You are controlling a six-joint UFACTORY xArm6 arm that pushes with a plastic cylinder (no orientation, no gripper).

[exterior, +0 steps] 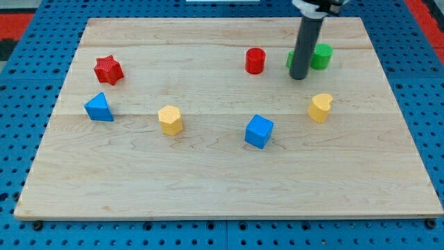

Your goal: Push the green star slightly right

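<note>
Rod: dark, near upright, entering from the view's top; my tip point(299, 76) rests on the board against the green star point(318, 56), partly covering its right side. Tool has no jaws; it grips nothing. Green star: upper right of the wooden board point(208, 187). Surround: blue perforated table point(21, 229) beneath the board.

The rod point(305, 45) hides the green star's point(320, 55) right side and shape.

Two red blocks point(109, 69); two blue point(98, 107); two yellow point(170, 119); two green point(320, 55)
</note>
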